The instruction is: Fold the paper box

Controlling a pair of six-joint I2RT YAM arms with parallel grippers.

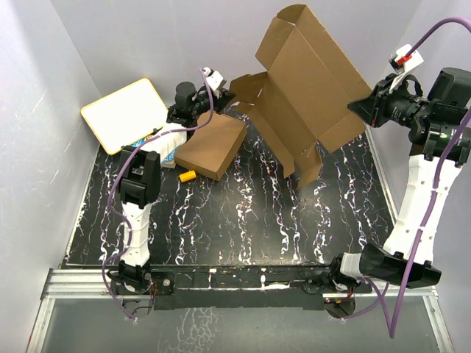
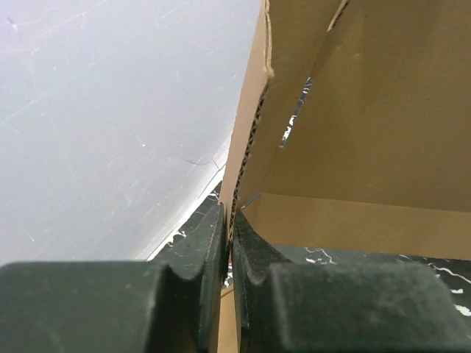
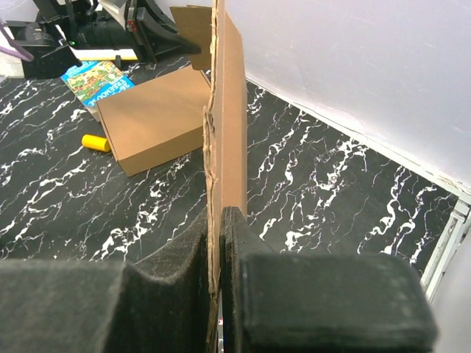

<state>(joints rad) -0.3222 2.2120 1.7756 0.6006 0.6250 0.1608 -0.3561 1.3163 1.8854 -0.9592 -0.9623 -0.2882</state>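
The paper box [image 1: 302, 88] is an open brown die-cut sheet with flaps and slits, held up off the table and tilted, its lower tabs near the black marbled top. My left gripper [image 1: 227, 99] is shut on the sheet's left flap. The left wrist view shows its jaws [image 2: 229, 217] pinching the corrugated edge of the paper box [image 2: 353, 110]. My right gripper [image 1: 366, 109] is shut on the sheet's right edge. In the right wrist view the cardboard [image 3: 229, 110] stands edge-on between the closed jaws [image 3: 217, 220].
A plain flat brown box [image 1: 212, 145] lies left of centre, partly over a colourful book [image 1: 168, 147]. A small yellow cylinder [image 1: 188, 175] sits in front of it. A white board with a yellow rim [image 1: 125, 114] leans at the back left. Pale walls enclose the table.
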